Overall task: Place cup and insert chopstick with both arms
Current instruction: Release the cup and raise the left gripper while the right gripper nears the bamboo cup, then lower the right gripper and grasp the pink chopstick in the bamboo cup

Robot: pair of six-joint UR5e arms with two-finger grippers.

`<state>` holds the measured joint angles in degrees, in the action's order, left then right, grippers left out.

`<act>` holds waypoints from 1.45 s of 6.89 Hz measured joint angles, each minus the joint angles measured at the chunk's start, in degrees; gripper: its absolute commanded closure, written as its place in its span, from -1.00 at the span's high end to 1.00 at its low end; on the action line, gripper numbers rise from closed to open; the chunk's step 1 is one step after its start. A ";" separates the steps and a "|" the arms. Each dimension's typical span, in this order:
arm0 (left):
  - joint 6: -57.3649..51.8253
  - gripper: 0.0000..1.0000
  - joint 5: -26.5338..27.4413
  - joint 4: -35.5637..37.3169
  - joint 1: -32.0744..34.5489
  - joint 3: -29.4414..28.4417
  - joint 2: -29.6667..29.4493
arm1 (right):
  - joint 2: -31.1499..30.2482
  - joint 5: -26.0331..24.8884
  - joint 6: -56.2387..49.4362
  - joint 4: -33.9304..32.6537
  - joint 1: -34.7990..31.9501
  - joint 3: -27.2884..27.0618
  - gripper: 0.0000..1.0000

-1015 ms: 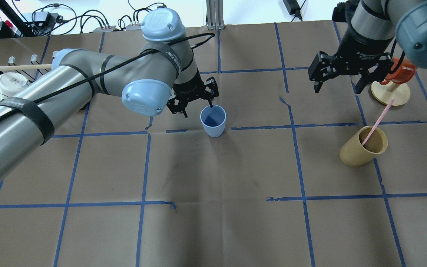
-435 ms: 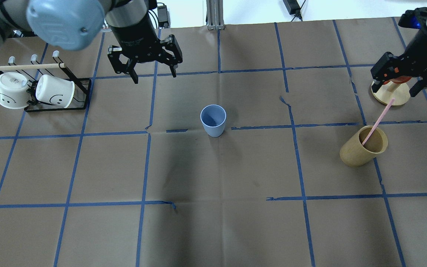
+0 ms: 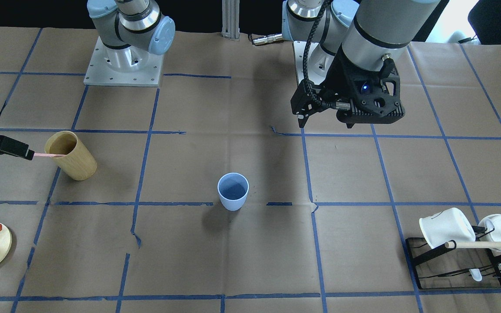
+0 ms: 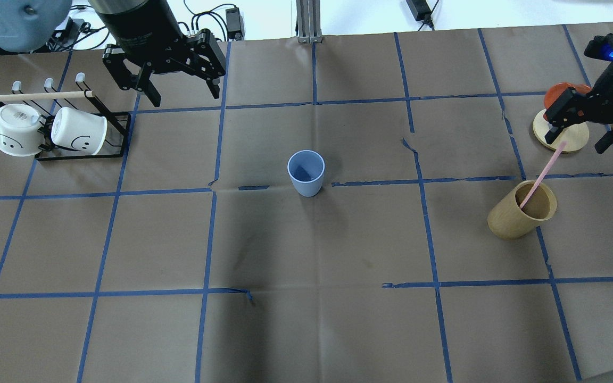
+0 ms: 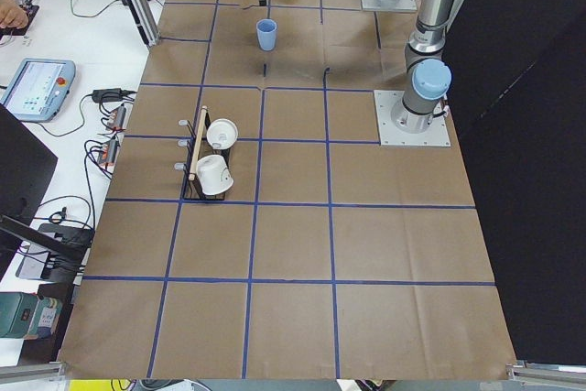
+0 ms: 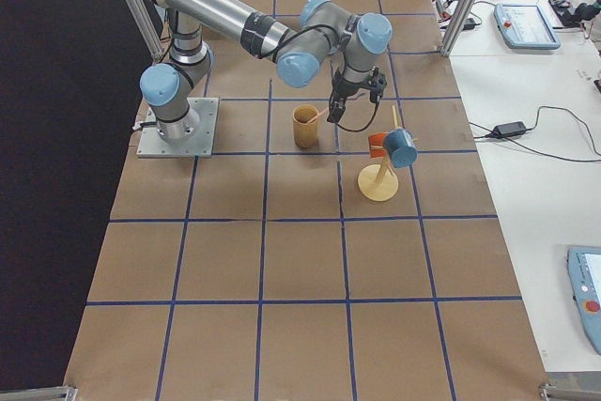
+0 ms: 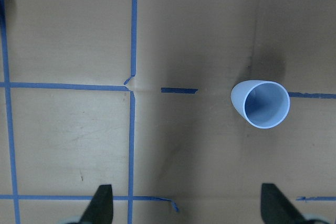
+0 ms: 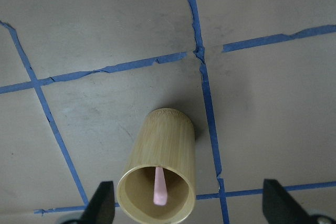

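The chopstick (image 4: 543, 173) leans in the wooden cup (image 4: 519, 219), its upper end slanting up toward the right gripper (image 4: 575, 143), spread wide above it; the left gripper (image 4: 185, 98), also wide, is well apart; the blue cup (image 4: 306, 173) stands upright mid-way across the bench (image 4: 306, 319).

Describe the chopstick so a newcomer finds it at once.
On the brown paper table, look at the tan wooden cup on the robot's right side. The chopstick leans inside it, sticking out past the rim. It is thin and pale pink, unlike the thick beige rod on the robot's left.
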<state>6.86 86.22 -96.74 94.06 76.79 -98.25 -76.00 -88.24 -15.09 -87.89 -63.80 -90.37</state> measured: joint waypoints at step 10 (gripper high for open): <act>-5.37 1.00 1.49 6.78 -2.62 12.45 9.12 | 1.24 3.29 -0.33 2.56 -0.10 -1.02 -0.95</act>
<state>1.49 87.72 -89.95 91.44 89.24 -89.13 -74.76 -84.94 -15.42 -85.32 -63.90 -91.39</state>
